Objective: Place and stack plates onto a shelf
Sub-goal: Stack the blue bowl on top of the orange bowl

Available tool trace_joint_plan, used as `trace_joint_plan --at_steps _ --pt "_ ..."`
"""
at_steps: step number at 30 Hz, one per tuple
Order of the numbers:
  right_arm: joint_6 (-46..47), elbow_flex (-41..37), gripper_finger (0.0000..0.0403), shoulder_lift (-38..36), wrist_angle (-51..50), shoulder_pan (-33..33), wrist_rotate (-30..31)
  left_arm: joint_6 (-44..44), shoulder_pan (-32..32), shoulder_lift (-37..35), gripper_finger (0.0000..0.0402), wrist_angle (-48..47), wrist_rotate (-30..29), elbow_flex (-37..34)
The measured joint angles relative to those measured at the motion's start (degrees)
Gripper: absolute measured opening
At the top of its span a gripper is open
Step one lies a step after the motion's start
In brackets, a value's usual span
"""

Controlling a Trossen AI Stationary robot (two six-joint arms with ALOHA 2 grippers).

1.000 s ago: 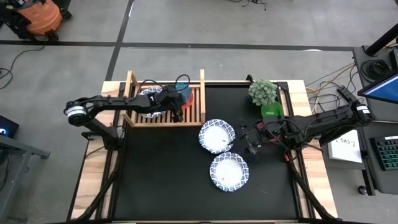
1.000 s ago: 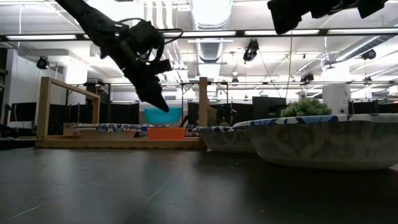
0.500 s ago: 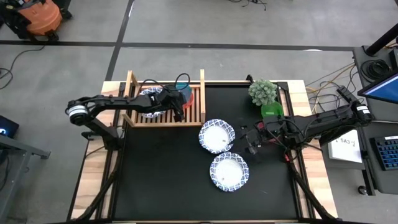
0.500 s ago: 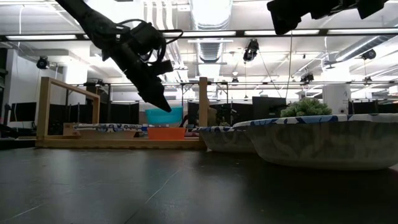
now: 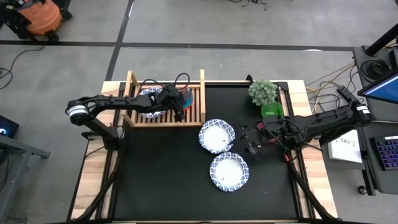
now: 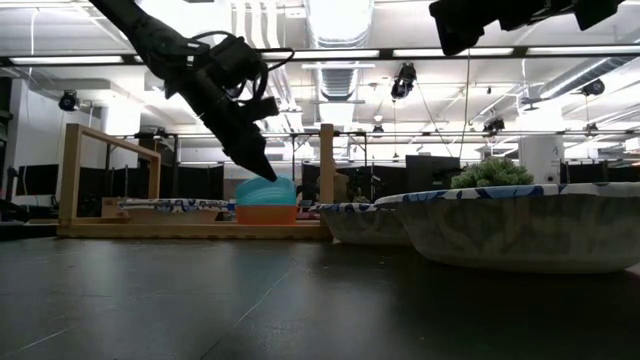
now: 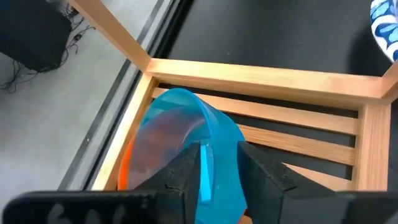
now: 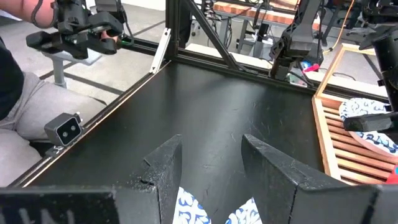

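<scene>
Two plates (image 5: 217, 135) wait on the table (image 5: 161, 180), one plate (image 5: 148, 101) on our shelf (image 5: 193, 115); our left gripper (image 7: 219, 168) has let go of a teal bowl (image 7: 180, 134), right gripper (image 8: 208, 168) spread, empty.

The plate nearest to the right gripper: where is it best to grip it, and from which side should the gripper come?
Probably the blue patterned rim on the edge facing the right gripper. The plate lies flat and upright on the black tabletop, and its raised rim gives the open fingers an edge to close over.
</scene>
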Motion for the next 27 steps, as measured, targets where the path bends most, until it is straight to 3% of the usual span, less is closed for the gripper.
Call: trace_joint_plan --at_steps 7,12,21,27 --pt "-0.83 0.00 0.0155 0.00 0.04 -0.01 0.00 0.09 -0.53 -5.25 0.0100 -1.38 0.04 2.03" --pt "-1.38 0.00 0.0155 0.00 0.07 0.01 0.00 -0.25 0.69 -8.20 0.0078 8.73 0.04 -1.17" --pt "-1.45 0.00 0.0155 0.01 0.27 0.01 -0.01 -7.87 1.79 -5.90 0.0031 24.58 -0.07 -12.15" --pt "-1.45 0.00 0.0155 0.02 0.74 0.01 0.00 -9.68 1.79 -2.40 0.0010 26.88 -0.07 -14.16"
